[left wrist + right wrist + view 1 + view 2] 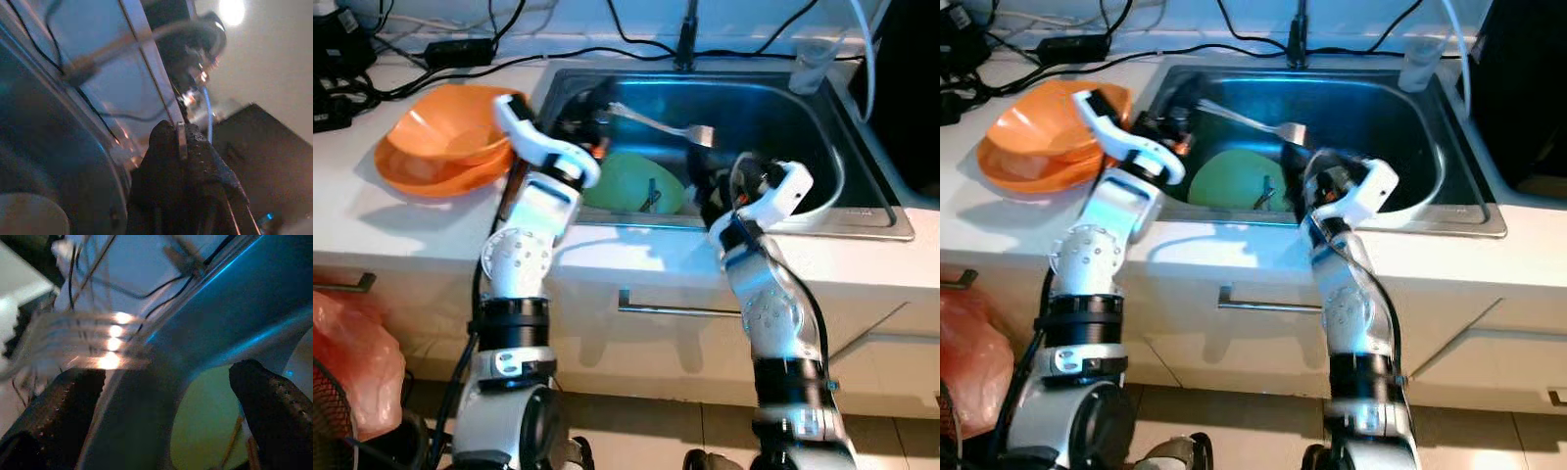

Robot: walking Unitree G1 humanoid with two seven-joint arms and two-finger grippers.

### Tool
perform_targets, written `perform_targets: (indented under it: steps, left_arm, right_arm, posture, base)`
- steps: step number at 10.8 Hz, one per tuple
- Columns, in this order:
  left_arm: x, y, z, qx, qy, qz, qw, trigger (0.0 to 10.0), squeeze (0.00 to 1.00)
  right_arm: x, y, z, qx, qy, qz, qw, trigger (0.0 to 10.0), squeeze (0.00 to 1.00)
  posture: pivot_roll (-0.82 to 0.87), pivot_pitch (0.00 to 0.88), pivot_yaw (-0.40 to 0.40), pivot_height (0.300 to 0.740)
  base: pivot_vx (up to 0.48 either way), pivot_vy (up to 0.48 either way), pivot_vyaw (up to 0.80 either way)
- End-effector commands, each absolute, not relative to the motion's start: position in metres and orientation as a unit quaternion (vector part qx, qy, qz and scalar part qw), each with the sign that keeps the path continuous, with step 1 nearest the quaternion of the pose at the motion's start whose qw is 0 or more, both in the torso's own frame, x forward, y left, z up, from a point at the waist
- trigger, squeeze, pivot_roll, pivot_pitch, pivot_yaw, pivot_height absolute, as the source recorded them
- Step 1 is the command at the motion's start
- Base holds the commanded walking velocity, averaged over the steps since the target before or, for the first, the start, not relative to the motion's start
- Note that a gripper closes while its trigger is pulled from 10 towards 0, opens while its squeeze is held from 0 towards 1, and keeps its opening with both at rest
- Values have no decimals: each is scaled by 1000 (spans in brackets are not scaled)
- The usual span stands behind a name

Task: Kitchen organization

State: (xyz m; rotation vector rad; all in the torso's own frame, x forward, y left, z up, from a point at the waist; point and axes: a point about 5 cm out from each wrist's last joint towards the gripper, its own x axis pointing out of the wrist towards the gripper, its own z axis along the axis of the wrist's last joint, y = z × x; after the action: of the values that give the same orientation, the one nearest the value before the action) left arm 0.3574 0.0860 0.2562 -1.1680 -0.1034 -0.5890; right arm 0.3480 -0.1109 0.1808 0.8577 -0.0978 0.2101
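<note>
A steel sink [862,211] is set into the white tabletop [391,230]. The left end effector [592,116] grips a fork [661,124] over a green plate [631,181]. Orange bowls [445,142] sit near the sink's left edge. The right end effector [710,191] reaches over the front rim.

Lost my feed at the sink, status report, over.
Left gripper shut on fork, held over sink. Right gripper open at the front rim. Green plate in the basin below; orange bowls on counter.
</note>
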Motion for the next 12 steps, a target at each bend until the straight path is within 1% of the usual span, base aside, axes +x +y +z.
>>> perform_targets:
  steps: [1, 2, 4, 5, 6, 7, 9, 10, 12]
  left_arm:
    - [353, 83, 258, -551, -44, -278, 786, 0, 0]
    - [353, 80, 258, -551, -40, -279, 785, 0, 0]
    - [354, 83, 258, -546, -34, -278, 789, 0, 0]
    - [355, 85, 258, -548, -33, -276, 789, 0, 0]
    - [354, 85, 259, -548, -33, -277, 789, 0, 0]
    - [353, 83, 259, -548, -32, -278, 788, 0, 0]
    - [352, 81, 257, -556, -25, -270, 786, 0, 0]
    - [354, 82, 255, -558, -21, -259, 788, 0, 0]
    - [357, 83, 257, -565, -22, -259, 783, 0, 0]
  right_arm:
    - [352, -83, 180, 498, -28, 112, 859, 10000, 0]
    - [355, -80, 179, 509, -26, 113, 853, 10000, 1000]
    - [359, -75, 183, 501, -38, 115, 857, 10000, 1000]
    - [360, -76, 183, 508, -40, 116, 853, 10000, 976]
    - [361, -75, 182, 515, -39, 117, 848, 10000, 831]
    - [362, -72, 182, 522, -39, 121, 844, 10000, 0]
    - [365, -59, 187, 536, -37, 140, 832, 10000, 0]
    - [367, -52, 195, 532, -42, 156, 831, 10000, 0]
    - [374, -47, 203, 524, -49, 166, 834, 10000, 0]
  posture:
    - [49, 126, 104, 740]
    - [55, 129, 110, 740]
    - [64, 136, 124, 740]
    - [65, 139, 128, 740]
    - [65, 141, 128, 740]
    - [67, 141, 129, 740]
    - [69, 141, 130, 740]
    - [70, 139, 128, 740]
    - [75, 138, 126, 740]
  base:
    - [0, 0, 0]
    - [0, 0, 0]
    - [0, 0, 0]
    - [0, 0, 0]
    - [0, 0, 0]
    - [0, 0, 0]
    - [0, 0, 0]
    - [0, 0, 0]
    - [0, 0, 0]
